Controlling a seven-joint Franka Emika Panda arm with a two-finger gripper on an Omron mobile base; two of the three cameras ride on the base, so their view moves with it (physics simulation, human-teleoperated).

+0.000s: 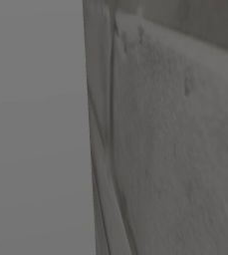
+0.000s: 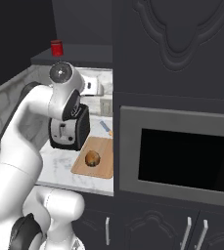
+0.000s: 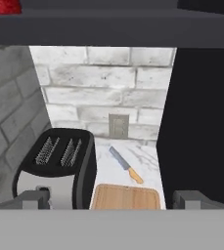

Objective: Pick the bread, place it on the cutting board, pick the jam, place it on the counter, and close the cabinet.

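Sitting on the cutting board [image 2: 95, 158], the bread [image 2: 92, 158] shows as a small brown round just left of centre in the right base view, resting near the middle of the pale wooden slab. That looks like the first half of the job settled: the loaf lies flat and alone on the board, nothing touching it.

The jam [image 2: 57, 48], a small red jar, stands on a dark shelf in the upper left of that same frame, well above the counter [image 2: 59, 171]; a sliver of red in the top left corner of the hand view [image 3: 3, 6] is most likely the same jar. To my eye it is the next thing to fetch, since it has not yet come down to the marble.

Beside the board, to its left, sits a black toaster [image 3: 57, 166], and a knife [image 3: 125, 166] with an orange handle lies on the counter just beyond the board's far edge, near the brick wall and its outlet [image 3: 117, 126].

The tool [image 3: 116, 200] hangs over the near edge of the board, its two tips spread as wide as they go, with nothing between them and nothing touched. The hand looks tilted downward toward the back wall, which I take as a pause between steps rather than a reach.
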